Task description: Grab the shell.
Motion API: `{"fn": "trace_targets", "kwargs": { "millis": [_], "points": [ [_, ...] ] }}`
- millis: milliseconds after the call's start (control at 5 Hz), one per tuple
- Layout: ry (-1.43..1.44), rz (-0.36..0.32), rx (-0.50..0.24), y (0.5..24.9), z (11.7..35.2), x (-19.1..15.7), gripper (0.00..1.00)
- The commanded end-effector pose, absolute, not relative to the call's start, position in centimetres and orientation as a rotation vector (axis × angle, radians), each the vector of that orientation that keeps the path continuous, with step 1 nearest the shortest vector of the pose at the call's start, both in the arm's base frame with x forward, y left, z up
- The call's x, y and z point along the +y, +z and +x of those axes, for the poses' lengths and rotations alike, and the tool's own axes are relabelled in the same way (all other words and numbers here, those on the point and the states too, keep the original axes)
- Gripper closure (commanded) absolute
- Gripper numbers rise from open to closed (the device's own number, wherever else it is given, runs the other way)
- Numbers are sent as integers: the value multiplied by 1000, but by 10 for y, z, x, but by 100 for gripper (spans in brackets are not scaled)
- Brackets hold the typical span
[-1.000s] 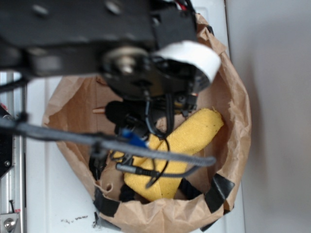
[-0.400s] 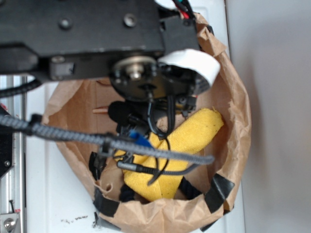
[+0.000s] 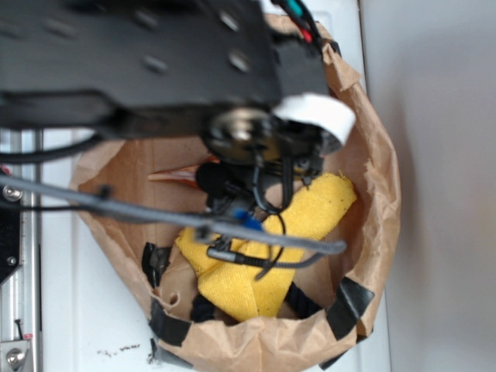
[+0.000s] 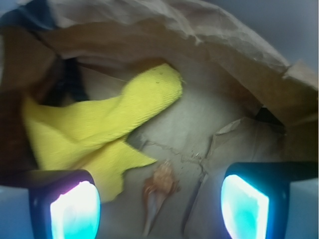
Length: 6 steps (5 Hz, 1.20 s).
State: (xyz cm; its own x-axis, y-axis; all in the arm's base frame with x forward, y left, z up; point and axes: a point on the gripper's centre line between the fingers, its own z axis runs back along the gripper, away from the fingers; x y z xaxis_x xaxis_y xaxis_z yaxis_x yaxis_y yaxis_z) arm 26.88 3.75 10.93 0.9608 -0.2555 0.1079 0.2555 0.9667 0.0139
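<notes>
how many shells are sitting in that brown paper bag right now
1. The small orange-brown spiral shell lies on the floor of the crumpled brown paper bag, just beside the yellow cloth, between the open pincer fingers. The arm may hide others.

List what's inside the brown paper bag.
Inside the paper bag: a yellow cloth and, beside its corner, the shell, lying between the open gripper jaws. In the exterior view the arm hides much of the bag's floor.
</notes>
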Motion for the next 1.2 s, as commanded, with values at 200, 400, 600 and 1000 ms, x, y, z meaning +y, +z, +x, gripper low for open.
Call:
{"fn": "trace_targets", "kwargs": {
  "millis": [200, 400, 600, 1000],
  "points": [
    [-291, 20, -149, 72, 312, 64, 0],
    [-318, 34, -157, 72, 302, 63, 0],
    [-302, -1, -154, 93, 294, 63, 0],
    [-301, -16, -170, 108, 273, 65, 0]
  ]
}}
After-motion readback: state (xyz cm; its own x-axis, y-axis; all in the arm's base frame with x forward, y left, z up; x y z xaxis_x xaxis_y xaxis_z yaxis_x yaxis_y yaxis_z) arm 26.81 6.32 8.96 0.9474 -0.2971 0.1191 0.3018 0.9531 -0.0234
